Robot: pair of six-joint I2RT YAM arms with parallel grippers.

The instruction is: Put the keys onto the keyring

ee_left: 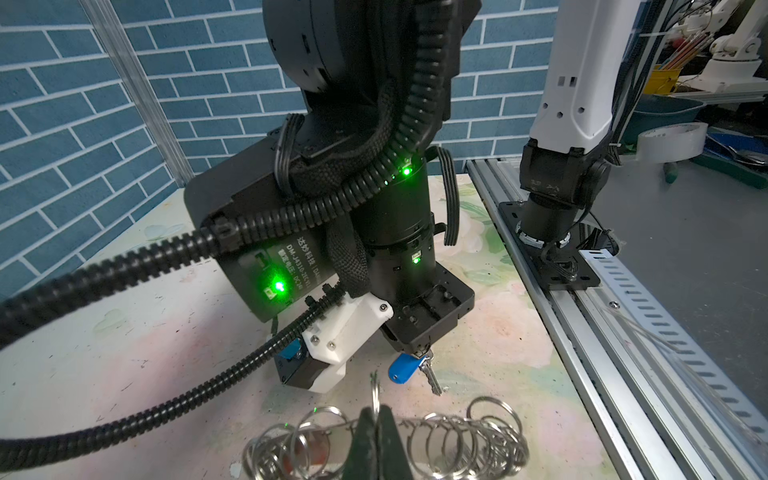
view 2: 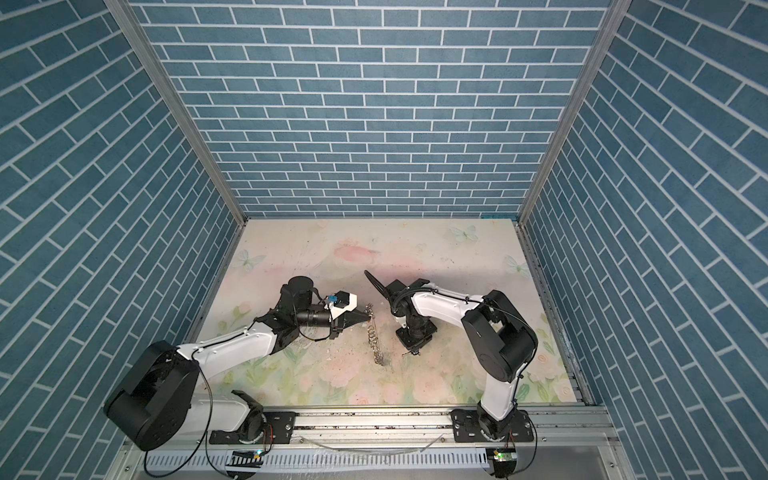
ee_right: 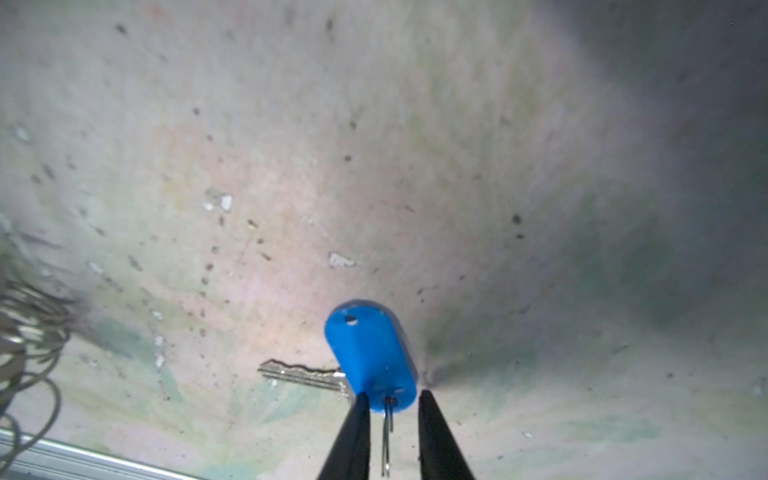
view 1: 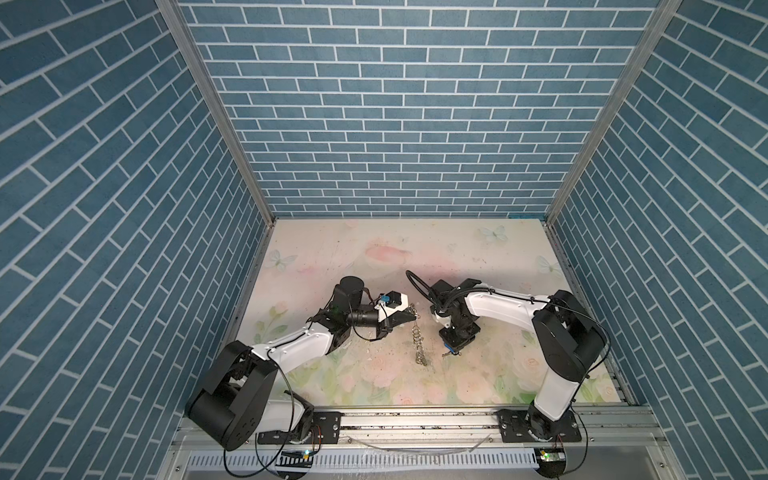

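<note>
Tabletop point(view 1: 478, 249) in floral print carries the work. Over its middle, our left gripper point(ee_left: 376, 415) is pinched tight on the keyring point(view 1: 419, 345), whose chain of loose split rings hangs down toward the surface. We judge it light, stiff and slippery, so the hoop wire is the place to hold. Just beside it, our right gripper point(ee_right: 392, 395) stands narrowly parted over a blue-tagged key point(ee_right: 370, 353), clamping nothing. The plastic tag should offer grip; the thin blade point(ee_right: 303, 374) and the tiny ring point(ee_right: 387, 432) between the jaws would likely slip.
</note>
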